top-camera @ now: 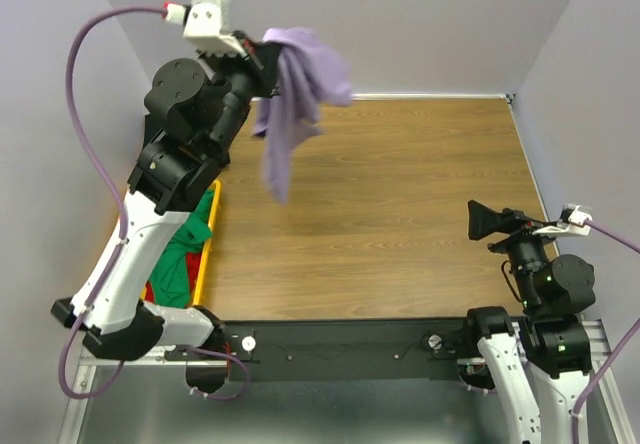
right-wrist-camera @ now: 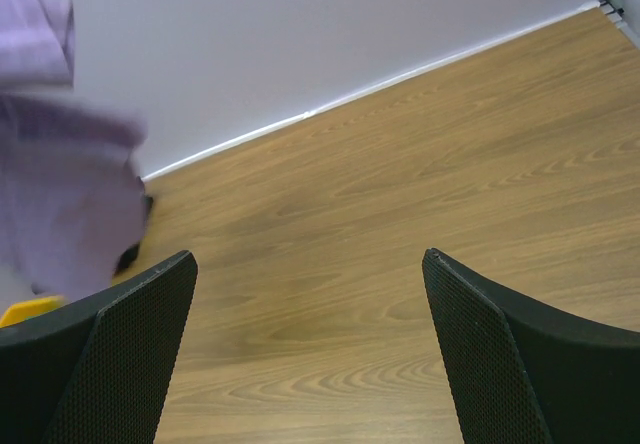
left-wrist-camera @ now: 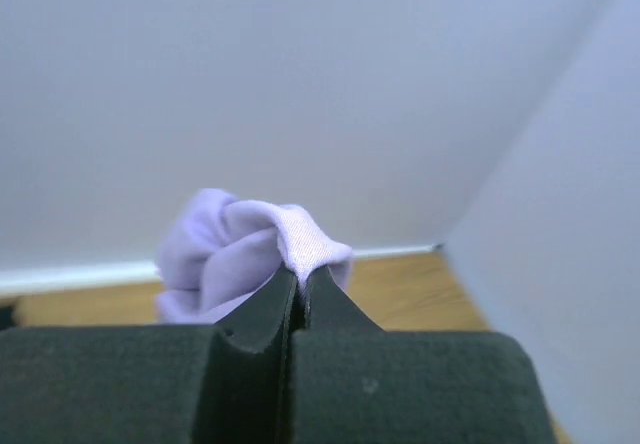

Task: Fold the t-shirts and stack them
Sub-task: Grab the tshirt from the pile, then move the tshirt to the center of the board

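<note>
Early stage: left gripper (left-wrist-camera: 300, 284) clamps the bunched lavender cloth t-shirt (top-camera: 298, 92) aloft; right gripper (right-wrist-camera: 310, 304) wide, empty. Nothing folded or stacked.

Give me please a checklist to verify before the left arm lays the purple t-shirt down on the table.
1. Left fingers shut on the lavender t-shirt: ok.
2. Right fingers open and holding nothing: ok.
3. Shirt is out of the yellow crate: ok.
4. Table bare where the shirt would land: ok.
5. Shirt spread out for folding: not ok, it hangs bunched.
6. Shirt's lower end clear of the table: cannot tell.
</note>
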You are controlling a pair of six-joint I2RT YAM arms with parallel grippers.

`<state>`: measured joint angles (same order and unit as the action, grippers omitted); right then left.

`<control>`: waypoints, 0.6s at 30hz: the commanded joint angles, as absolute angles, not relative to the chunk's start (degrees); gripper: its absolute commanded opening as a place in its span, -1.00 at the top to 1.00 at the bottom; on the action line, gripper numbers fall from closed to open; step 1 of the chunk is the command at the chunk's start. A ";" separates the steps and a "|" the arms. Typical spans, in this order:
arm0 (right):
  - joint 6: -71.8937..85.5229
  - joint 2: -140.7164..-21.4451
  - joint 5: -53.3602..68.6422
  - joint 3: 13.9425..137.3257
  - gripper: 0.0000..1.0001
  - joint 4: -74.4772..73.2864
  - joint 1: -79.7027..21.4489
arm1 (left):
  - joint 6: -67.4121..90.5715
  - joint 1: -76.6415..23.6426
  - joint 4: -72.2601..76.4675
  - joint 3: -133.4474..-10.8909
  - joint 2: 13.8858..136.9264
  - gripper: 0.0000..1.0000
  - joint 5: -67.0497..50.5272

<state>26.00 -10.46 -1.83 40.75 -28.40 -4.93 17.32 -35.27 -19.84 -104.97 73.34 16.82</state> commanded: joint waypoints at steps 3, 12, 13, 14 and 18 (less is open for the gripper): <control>24.70 -11.95 -1.93 44.03 -1.00 -29.18 -5.45 | 9.67 -41.75 -13.12 -116.65 77.35 1.00 14.49; 24.52 -14.67 -0.35 45.88 -1.00 -29.36 -5.45 | 10.52 -41.66 -0.98 -77.24 65.50 -0.30 31.54; 24.52 -15.11 1.30 45.88 -1.00 -29.44 -5.36 | 12.03 -41.57 -0.79 -73.95 64.52 -0.43 32.60; 24.43 -15.55 2.01 45.70 -1.00 -29.44 -5.36 | 13.43 -41.57 -0.79 -70.96 63.38 -0.53 34.00; 24.70 -18.89 6.76 45.26 -1.00 -29.88 -5.45 | 21.25 -41.57 -3.07 -59.08 57.93 -0.56 32.70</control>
<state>25.43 -16.08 1.30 44.64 -28.45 -4.93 14.09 -41.74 -4.01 -64.18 62.76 28.95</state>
